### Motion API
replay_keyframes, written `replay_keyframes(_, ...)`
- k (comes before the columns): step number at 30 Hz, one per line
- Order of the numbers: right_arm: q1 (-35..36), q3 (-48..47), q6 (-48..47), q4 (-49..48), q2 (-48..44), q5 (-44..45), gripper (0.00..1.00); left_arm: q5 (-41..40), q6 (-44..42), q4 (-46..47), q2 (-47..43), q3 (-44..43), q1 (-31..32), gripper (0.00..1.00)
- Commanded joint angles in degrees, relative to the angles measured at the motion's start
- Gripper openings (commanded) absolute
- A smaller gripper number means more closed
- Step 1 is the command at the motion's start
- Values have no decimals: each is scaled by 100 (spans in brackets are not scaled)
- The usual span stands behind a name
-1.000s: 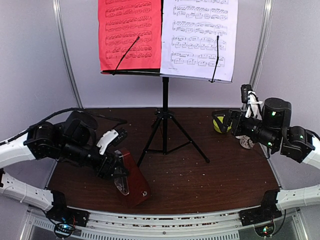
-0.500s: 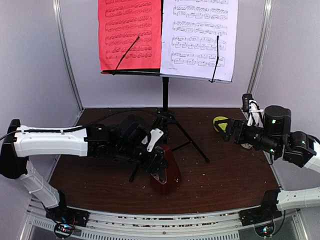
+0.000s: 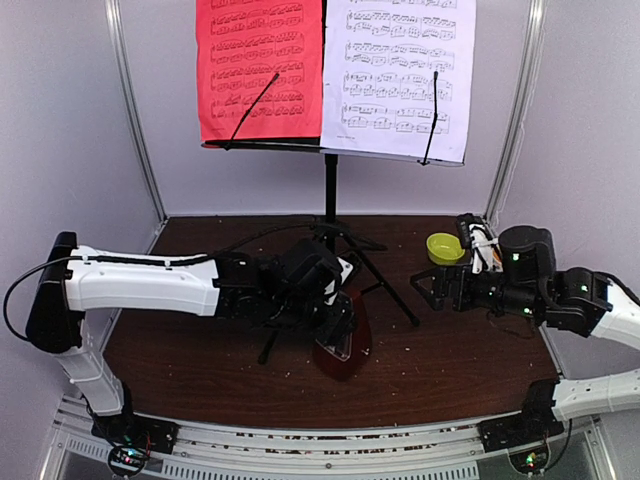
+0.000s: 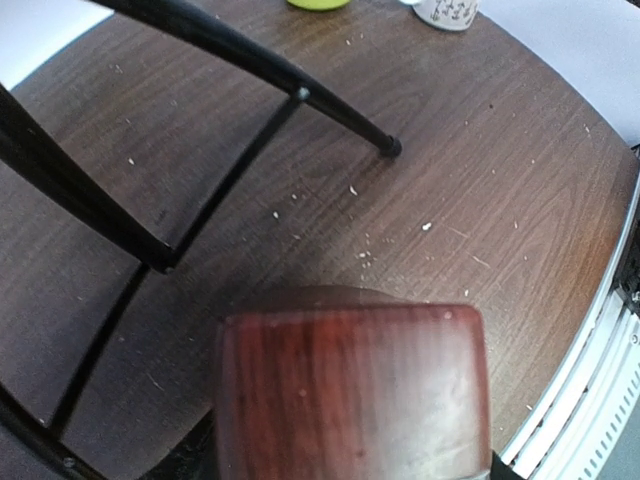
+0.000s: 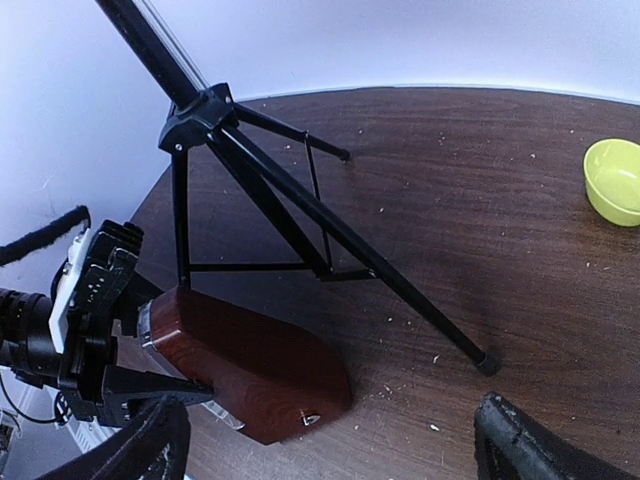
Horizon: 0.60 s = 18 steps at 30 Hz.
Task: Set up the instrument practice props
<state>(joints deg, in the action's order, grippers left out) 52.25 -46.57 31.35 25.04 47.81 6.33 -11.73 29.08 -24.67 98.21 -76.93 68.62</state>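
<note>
While left gripper (image 3: 336, 318) clamps metronome (image 3: 350, 352), carried rightward to stand (image 3: 329, 205); right gripper (image 3: 424, 291) spread, nearer

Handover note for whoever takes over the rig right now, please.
Grippers: the left gripper is shut on the metronome, which is tilted and low by the legs of the music stand. The right gripper is open and empty, right of the stand.
Done: the red sheet and white sheet are on the stand.
Left: stand the metronome upright and release it.
</note>
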Motion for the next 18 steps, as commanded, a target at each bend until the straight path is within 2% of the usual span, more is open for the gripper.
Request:
replay_keyframes(1, -31, 133, 24, -156, 76, -350, 100, -48, 241, 544, -61, -194, 29, 35)
replay_keyframes(10, -29, 269, 55, -219, 175, -563, 100, 274, 119, 440, -43, 20, 29, 61)
replay_keyframes(13, -26, 328, 87, -227, 176, -619, 100, 469, 29, 492, -110, 86, 29, 76)
replay_keyframes(16, -26, 428, 171, -227, 164, -670, 99, 788, -213, 490, -180, 103, 20, 97)
replay_keyframes(18, -30, 517, 251, -247, 152, -706, 98, 1075, -448, 471, -268, 139, -5, 98)
